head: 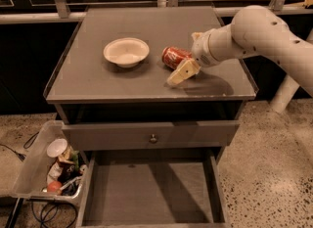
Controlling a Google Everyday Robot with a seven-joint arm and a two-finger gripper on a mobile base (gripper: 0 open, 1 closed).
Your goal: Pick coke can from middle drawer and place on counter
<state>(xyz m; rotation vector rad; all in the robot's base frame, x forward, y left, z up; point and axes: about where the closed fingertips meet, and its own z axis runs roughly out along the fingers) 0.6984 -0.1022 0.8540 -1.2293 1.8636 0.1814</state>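
Observation:
The coke can (172, 56) lies on its side on the counter (98, 82), right of the middle, its right end between my gripper's fingers. My gripper (183, 58) reaches in from the right with its fingers spread apart. One tan finger (181, 72) rests low on the counter in front of the can, and the other finger shows behind the can. The middle drawer (151, 190) stands pulled out below the cabinet, and its grey floor is bare.
A white bowl (126, 52) sits on the counter left of the can. A closed drawer front with a round knob (153, 137) is above the open drawer. A plastic bin of trash (39, 171) stands on the floor at left. A railing runs behind the cabinet.

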